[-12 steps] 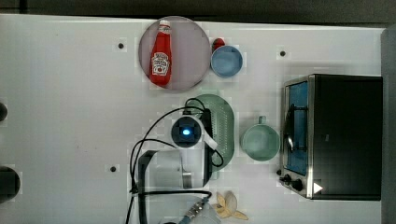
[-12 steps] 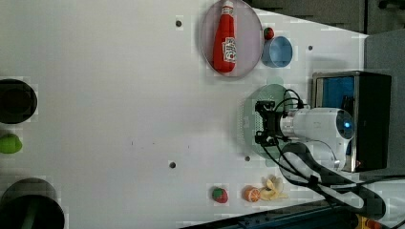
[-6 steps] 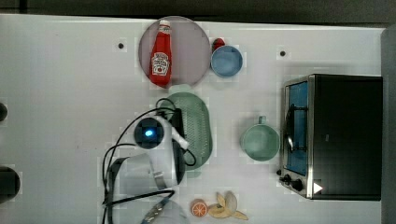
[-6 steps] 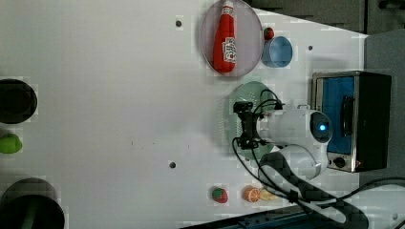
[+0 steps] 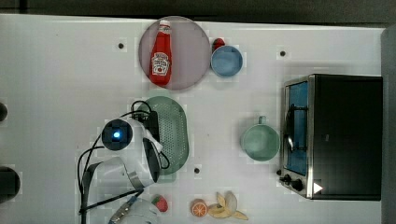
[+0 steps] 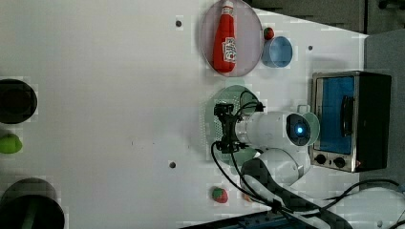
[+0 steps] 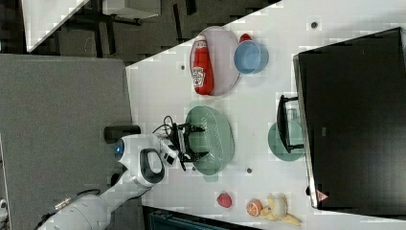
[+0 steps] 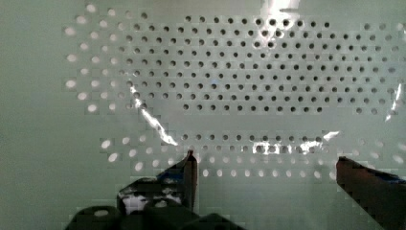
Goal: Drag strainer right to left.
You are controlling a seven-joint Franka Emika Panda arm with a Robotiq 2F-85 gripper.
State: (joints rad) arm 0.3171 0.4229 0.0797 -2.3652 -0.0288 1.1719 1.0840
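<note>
Strainer point(image 5: 175, 133) dragged toward the top view's left, away from mug point(image 5: 259, 142) and oven point(image 5: 334, 135), now below plate point(image 5: 187, 51). Tool point(image 7: 196, 142) moved along with it, still spread wide inside the bowl. Orange point(image 5: 199, 207) uncovered.

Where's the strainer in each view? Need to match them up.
Top view: strainer left of centre, below the ketchup plate, partly under the arm.
Left view: strainer right of centre, left of the toaster oven.
Right view: strainer centre, open gripper inside it.
Wrist view: strainer holed bottom behind the fingers.
Shared landmark: ketchup bottle on its round plate, nearest the strainer's end.
</note>
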